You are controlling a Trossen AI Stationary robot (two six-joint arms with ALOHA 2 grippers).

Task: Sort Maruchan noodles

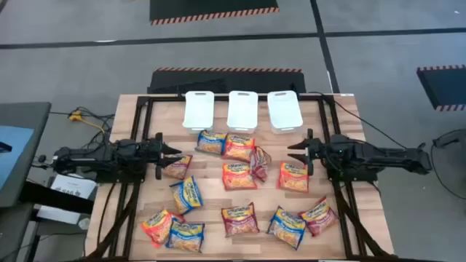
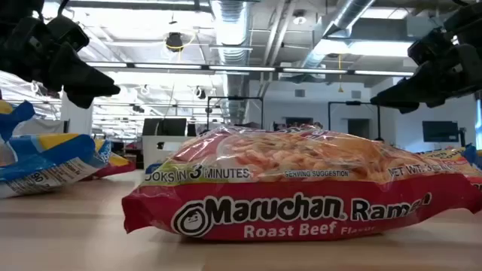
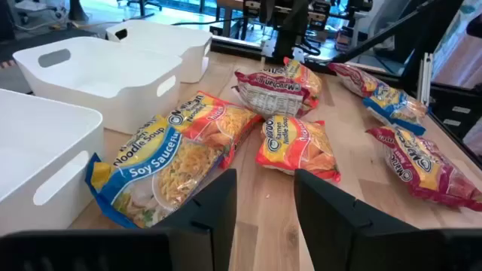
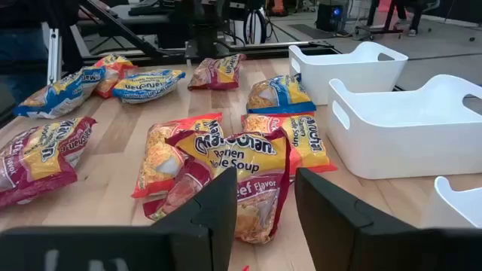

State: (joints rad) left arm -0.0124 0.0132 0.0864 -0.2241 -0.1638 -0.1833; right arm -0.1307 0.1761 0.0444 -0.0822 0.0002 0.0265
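Observation:
About a dozen Maruchan noodle packets lie scattered on the wooden table (image 1: 211, 196): blue ones (image 1: 187, 195), orange-red ones (image 1: 238, 176) and dark red ones (image 1: 240, 218). My left gripper (image 1: 175, 151) hovers open over the table's left side, pointing right at a blue soy-sauce packet (image 3: 162, 162) and an orange-red one (image 3: 294, 143). My right gripper (image 1: 295, 151) hovers open on the right, pointing left at a dark red beef packet (image 4: 233, 169). Both hang above the table in the low view, the left (image 2: 90, 83) and the right (image 2: 392, 94). A dark red Roast Beef packet (image 2: 301, 188) fills that view.
Three white handled trays (image 1: 198, 109) (image 1: 242, 109) (image 1: 284, 110) stand side by side at the table's far edge. A black frame (image 1: 138, 124) runs along the table's sides. Bare wood (image 1: 211, 196) shows between the packets in the middle.

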